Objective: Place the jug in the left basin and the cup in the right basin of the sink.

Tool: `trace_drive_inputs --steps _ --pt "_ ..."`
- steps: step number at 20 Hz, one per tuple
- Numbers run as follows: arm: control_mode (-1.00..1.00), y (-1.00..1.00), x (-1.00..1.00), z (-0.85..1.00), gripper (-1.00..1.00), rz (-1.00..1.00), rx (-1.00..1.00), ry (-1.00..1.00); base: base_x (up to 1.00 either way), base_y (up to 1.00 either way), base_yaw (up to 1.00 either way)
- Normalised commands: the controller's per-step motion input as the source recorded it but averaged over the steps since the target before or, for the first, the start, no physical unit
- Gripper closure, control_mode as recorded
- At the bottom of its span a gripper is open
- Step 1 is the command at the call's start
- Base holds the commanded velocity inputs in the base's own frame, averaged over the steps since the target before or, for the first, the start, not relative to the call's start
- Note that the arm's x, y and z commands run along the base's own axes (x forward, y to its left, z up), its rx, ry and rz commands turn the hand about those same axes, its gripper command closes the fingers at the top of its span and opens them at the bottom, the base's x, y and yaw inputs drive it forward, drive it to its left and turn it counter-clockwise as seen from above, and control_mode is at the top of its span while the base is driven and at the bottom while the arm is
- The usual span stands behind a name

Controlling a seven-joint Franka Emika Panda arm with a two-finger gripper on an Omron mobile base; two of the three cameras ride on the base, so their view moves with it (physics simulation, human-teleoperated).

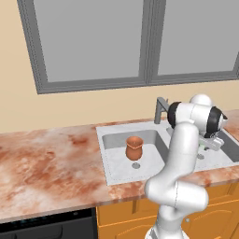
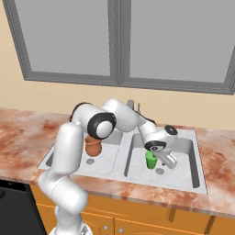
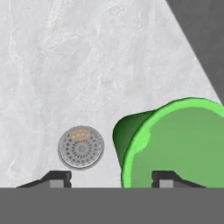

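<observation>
Right under your camera on the hand, the claw (image 3: pixel 111 179) stands spread: one finger tip sits near the round drain (image 3: pixel 81 147), the other over the mouth of the green cup (image 3: pixel 175 144), and neither pinches it. In the right base view you see that cup (image 2: pixel 150 160) standing upright on the floor of the right basin (image 2: pixel 183 172), just beside its drain, with the claw (image 2: pixel 160 158) a little to the right of it. Further along, the terracotta jug (image 1: pixel 134 148) stands upright in the left basin (image 1: pixel 112 161), close to that basin's own drain. Behind both basins the angular grey faucet (image 1: pixel 160 109) rises from the sink (image 1: pixel 105 128) rim, set into the marbled reddish counter (image 1: pixel 46 158).
</observation>
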Motion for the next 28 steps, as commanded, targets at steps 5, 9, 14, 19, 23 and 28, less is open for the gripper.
trace_drive_inputs --steps 5,9,14,19,23,28 --pt "-1.00 -0.03 0.00 0.32 -1.00 0.00 0.00 0.00 0.00 0.00 0.00" --pt "-1.00 0.00 -0.12 0.76 -1.00 0.00 0.00 0.00 0.00 0.00 0.00" --pt "-1.00 0.00 -0.22 0.77 -1.00 0.02 0.00 0.00 0.00 0.00 0.00" --pt "-1.00 0.03 -0.47 0.58 -1.00 0.06 0.00 0.00 0.00 0.00 0.00" --pt "-1.00 0.25 -0.76 0.38 -1.00 0.09 -0.05 0.00 0.00 0.00 0.00" --pt "-1.00 0.53 -0.77 0.23 -1.00 0.18 -0.07 0.00 0.00 0.00 0.00"
